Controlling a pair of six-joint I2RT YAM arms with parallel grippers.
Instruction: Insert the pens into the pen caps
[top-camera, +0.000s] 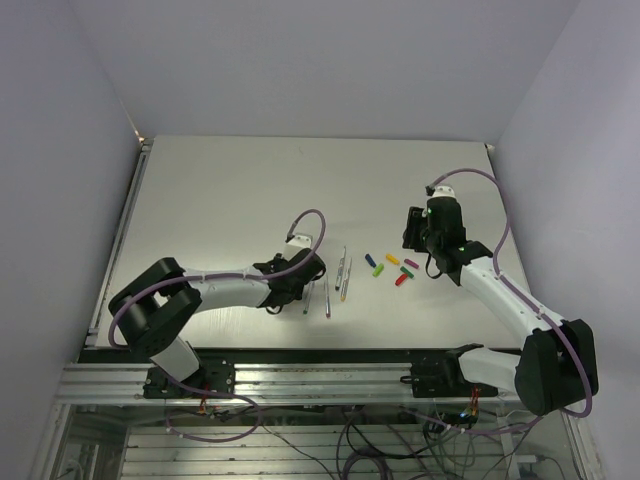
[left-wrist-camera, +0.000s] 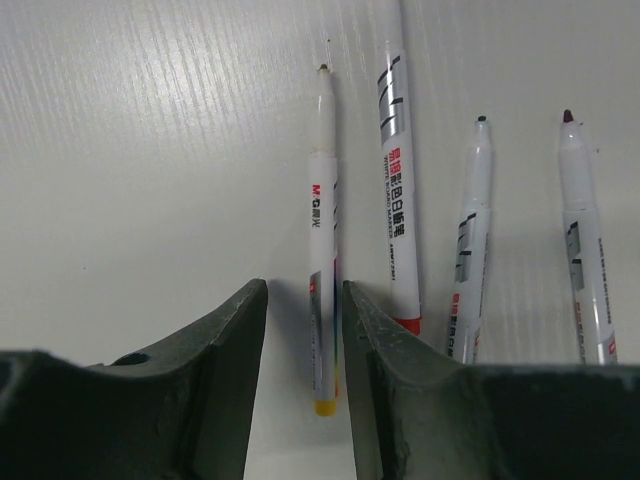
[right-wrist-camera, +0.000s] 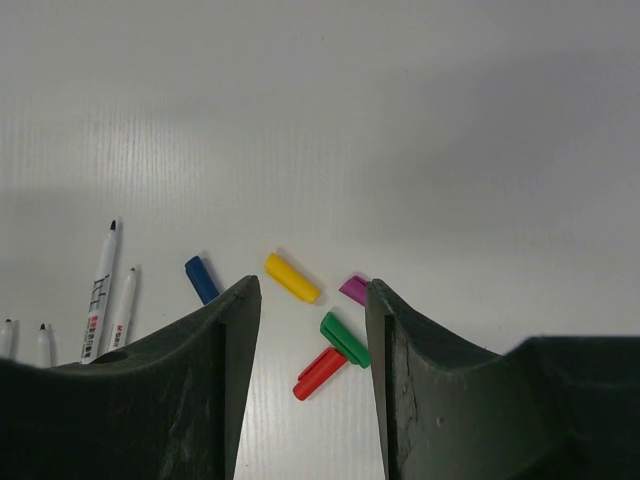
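Several pens (top-camera: 327, 292) lie side by side on the table just left of centre. My left gripper (top-camera: 306, 290) is low over them. In the left wrist view its jaws (left-wrist-camera: 304, 285) straddle the rear of a yellow-ended pen (left-wrist-camera: 323, 250); the right finger is close against it and a gap remains on the left. Three more pens (left-wrist-camera: 398, 200) lie to its right. The pen caps lie loose further right: blue (right-wrist-camera: 201, 279), yellow (right-wrist-camera: 291, 277), magenta (right-wrist-camera: 353, 289), dark green (right-wrist-camera: 345, 340) and red (right-wrist-camera: 320, 373). My right gripper (right-wrist-camera: 311, 283) hovers open above them, holding nothing.
A light green cap (top-camera: 377, 268) lies between the blue and yellow ones. A small white camera housing sits on the left gripper. The table's side walls (top-camera: 120, 240) border the work surface.
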